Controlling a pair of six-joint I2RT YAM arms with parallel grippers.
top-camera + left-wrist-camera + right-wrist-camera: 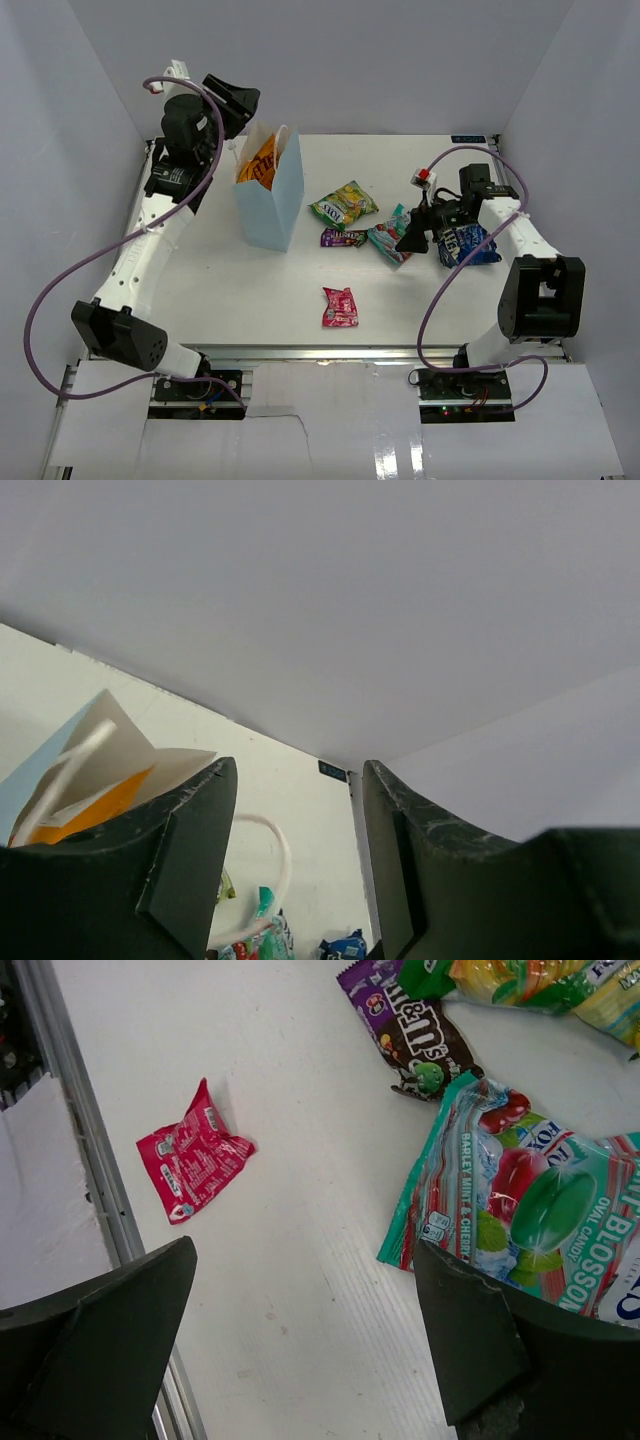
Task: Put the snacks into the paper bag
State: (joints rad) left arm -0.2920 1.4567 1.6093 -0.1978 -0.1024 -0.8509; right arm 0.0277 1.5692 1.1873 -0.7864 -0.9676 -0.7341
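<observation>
The pale-blue paper bag [272, 205] stands upright at the back left, with the orange chip bag [262, 163] inside it. My left gripper [238, 100] is open and empty, above and to the left of the bag; its wrist view shows the bag's rim [110, 745], the orange packet [95, 815] and a string handle [280, 855]. On the table lie the yellow-green packet [343, 203], purple packet [343, 237], teal packet [388, 240], dark blue packet [468, 245] and pink-red packet [339, 307]. My right gripper [412, 240] is open, just above the teal packet's edge [520, 1210].
A metal rail [60, 1090] runs along the table's front edge, near the pink-red packet [192, 1160]. White walls close in the left, back and right sides. The purple packet [415, 1040] and yellow-green packet [540, 985] lie beyond the right gripper [305, 1260].
</observation>
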